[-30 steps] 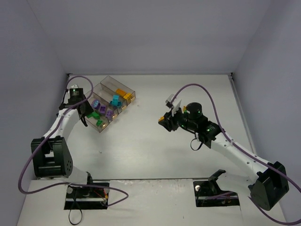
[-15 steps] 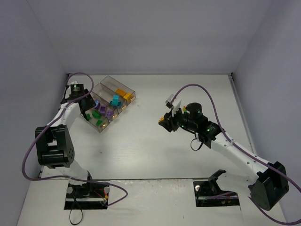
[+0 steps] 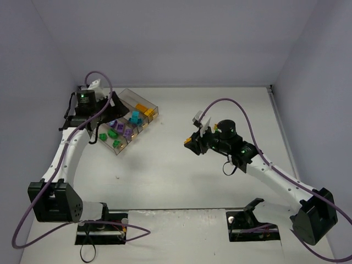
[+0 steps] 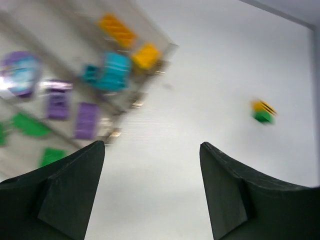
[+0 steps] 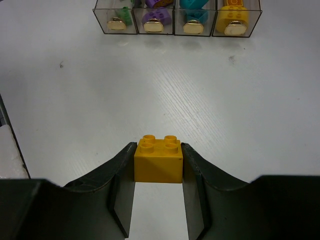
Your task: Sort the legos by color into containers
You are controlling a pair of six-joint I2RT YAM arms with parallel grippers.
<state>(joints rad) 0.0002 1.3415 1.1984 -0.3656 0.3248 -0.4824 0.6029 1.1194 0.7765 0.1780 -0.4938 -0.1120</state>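
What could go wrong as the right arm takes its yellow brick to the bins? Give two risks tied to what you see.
1. The left gripper hangs open close by the containers, so the incoming right gripper could knock into it.
2. The yellow brick is pinched only at the fingertips, and the yellow bin is narrow and joined to the cyan bin. A slip or small miss may misplace it.

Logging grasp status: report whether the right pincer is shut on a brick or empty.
Shut on the orange-yellow brick: in the right wrist view the right pincer has both fingers pressed against its sides.
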